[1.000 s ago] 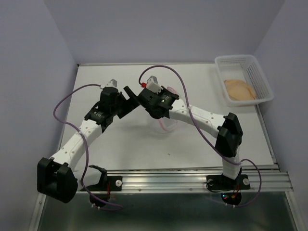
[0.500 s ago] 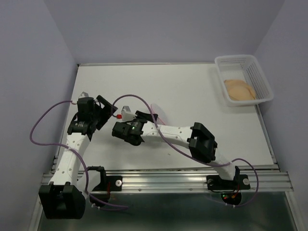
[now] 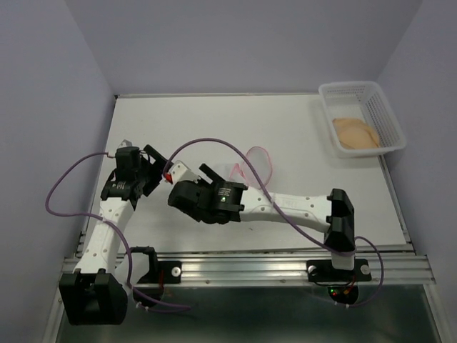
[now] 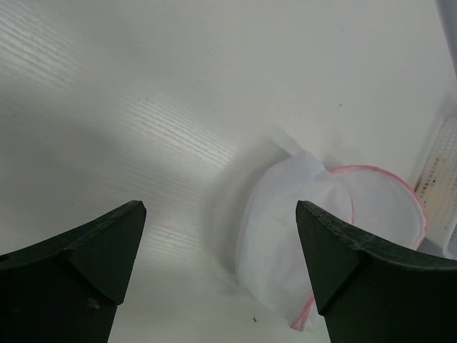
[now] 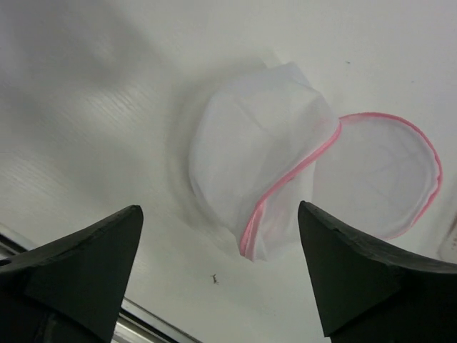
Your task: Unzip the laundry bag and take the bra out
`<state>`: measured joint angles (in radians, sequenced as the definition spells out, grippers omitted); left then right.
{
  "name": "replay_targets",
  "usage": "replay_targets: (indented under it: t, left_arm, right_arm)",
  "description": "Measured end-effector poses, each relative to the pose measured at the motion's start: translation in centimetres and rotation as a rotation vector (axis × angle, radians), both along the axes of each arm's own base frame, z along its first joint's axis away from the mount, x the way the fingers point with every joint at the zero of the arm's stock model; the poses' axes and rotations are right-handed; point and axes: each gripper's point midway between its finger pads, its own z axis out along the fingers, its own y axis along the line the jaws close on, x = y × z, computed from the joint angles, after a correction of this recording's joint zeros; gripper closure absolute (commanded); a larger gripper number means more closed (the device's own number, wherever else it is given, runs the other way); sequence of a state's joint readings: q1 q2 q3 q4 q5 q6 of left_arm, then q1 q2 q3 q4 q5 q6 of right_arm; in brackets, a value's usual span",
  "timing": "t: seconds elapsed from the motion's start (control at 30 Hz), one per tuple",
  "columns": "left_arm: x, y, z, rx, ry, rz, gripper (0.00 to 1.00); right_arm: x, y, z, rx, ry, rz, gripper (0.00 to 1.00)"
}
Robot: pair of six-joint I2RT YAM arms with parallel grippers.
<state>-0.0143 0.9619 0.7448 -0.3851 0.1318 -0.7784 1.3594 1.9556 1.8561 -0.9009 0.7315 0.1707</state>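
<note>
This looks like a robot lab — a small test booth, not a home. Plain pale purple walls close in a white counter on three sides. The left arm and the right arm, both white and black robot arms, are bolted to a metal rail along the bottom of the frame. Purple cables loop off them — and small lights glow at the lower right.
</note>
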Motion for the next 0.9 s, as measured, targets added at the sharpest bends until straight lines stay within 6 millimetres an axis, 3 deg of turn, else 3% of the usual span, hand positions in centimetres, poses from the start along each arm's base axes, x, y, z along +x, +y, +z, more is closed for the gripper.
replay_targets:
  t: [0.13, 0.2, 0.33, 0.5, 0.6, 0.63, 0.83, 0.9]
  left_arm:
    - [0.0, -0.1, 0.0, -0.004, 0.000, -0.006, 0.01]
    - [-0.1, -0.1, 0.0, -0.005, 0.001, -0.013, 0.01]
    - [-0.1, -0.2, 0.0, -0.001, 0.000, -0.020, 0.01]
    - [-0.2, -0.1, 0.5, 0.006, -0.021, -0.025, 0.01]
    - [-0.2, -0.1, 0.8, 0.012, -0.030, -0.030, 0.01]
    - [-0.2, -0.1, 0.9, 0.017, -0.031, -0.033, 0.01]
    - [0.1, 0.5, 2.2, 0.051, -0.059, -0.022, 0.01]
    - [0.2, 0.7, 2.9, 0.062, -0.080, -0.013, 0.01]
  right_arm:
    - [0.3, -0.4, 3.4, 0.175, 0.018, -0.005, 0.00]
    - [1.1, -0.9, 4.1, 0.243, 0.032, -0.033, 0.00]
    - [4.6, -3.6, 3.3, 0.353, 0.074, -0.169, 0.00]
    - [10.7, -13.3, 0.8, 0.496, 0.096, -0.489, 0.00]
    - [12.1, -19.6, 1.9, 0.618, 0.041, -0.662, 0.00]
    - [12.1, -21.6, 3.0, 0.672, -0.006, -0.706, 0.00]
    - [9.8, -26.6, 6.3, 0.817, -0.162, -0.788, 0.00]
    - [9.1, -29.5, 7.1, 0.862, -0.222, -0.846, 0.00]
